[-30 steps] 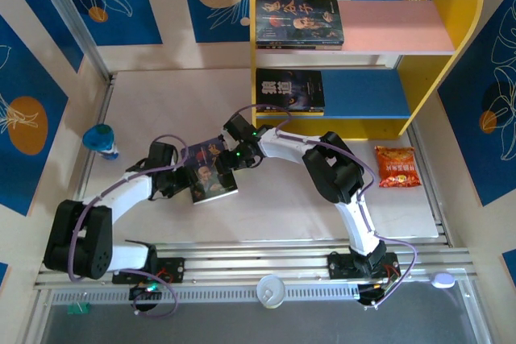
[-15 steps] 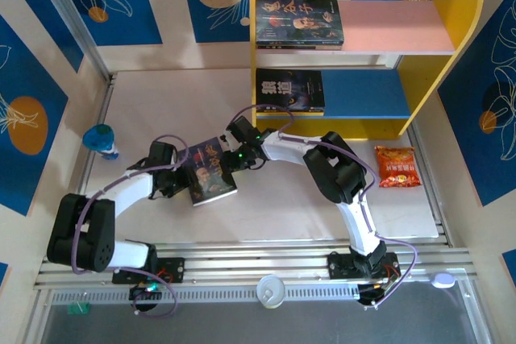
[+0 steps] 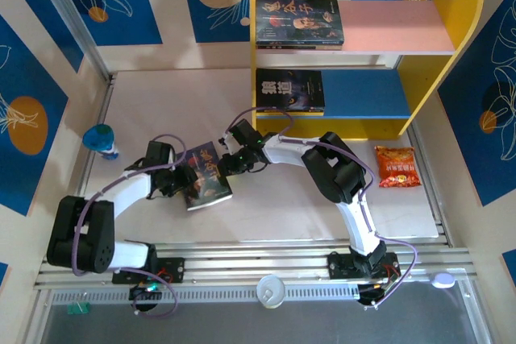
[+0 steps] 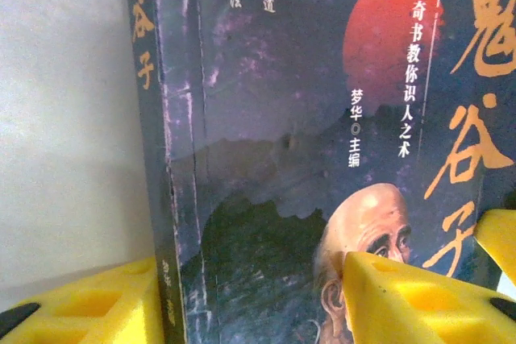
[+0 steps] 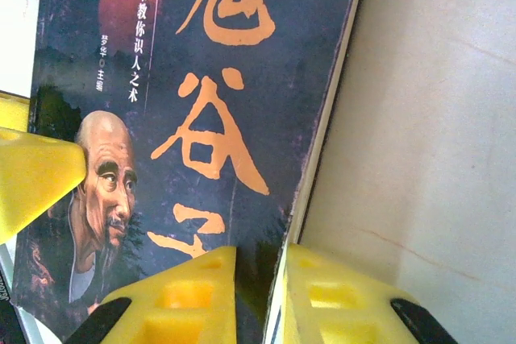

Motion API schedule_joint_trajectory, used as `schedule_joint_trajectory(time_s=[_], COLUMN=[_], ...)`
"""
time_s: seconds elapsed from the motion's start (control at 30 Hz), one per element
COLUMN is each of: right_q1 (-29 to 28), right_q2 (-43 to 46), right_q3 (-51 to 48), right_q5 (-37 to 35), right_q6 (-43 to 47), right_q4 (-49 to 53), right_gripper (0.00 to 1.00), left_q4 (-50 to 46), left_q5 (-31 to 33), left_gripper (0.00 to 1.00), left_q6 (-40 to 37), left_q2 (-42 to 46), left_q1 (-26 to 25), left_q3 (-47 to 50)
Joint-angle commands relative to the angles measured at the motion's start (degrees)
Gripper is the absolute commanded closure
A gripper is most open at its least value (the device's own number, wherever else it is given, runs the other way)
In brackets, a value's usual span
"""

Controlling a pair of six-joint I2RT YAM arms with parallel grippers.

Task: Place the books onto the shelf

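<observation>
The right end effector (image 5: 260, 267) is pinching the bearded-man book (image 5: 218, 78) by its page edge, while the left end effector (image 4: 250, 288) is still open at its spine side. The book is sitting mid-desk (image 3: 161, 102), in front of the shelf (image 3: 455, 6) and apart from it.

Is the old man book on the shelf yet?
Not yet. The book is in front of the shelf, with the left hand still open and the right hand pinching its edge.
</observation>
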State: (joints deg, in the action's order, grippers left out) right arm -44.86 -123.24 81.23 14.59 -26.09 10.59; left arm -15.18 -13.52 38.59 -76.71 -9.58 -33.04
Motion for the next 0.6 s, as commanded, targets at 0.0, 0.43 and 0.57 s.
schedule_joint_trajectory(time_s=[0.0, 0.43, 0.57], right_q1=[-1.6, -0.5, -0.3], right_q2=[-3.3, -2.8, -2.7], right_q3=[-1.8, -1.9, -2.1], right_q5=[5.3, 5.0, 5.6], right_q6=[-0.6, -0.5, -0.9], right_q4=[3.5, 3.8, 3.2], right_gripper=[0.82, 0.7, 0.63], left_q4=[5.9, 3.4, 4.7], left_q5=[-7.2, -5.9, -6.9], left_gripper=[0.46, 0.53, 0.62], left_q6=[-1.2, -2.0, -1.6], left_q2=[3.4, 3.8, 4.0], left_q1=[-0.5, -0.5, -0.6], left_q3=[-0.5, -0.9, -0.6])
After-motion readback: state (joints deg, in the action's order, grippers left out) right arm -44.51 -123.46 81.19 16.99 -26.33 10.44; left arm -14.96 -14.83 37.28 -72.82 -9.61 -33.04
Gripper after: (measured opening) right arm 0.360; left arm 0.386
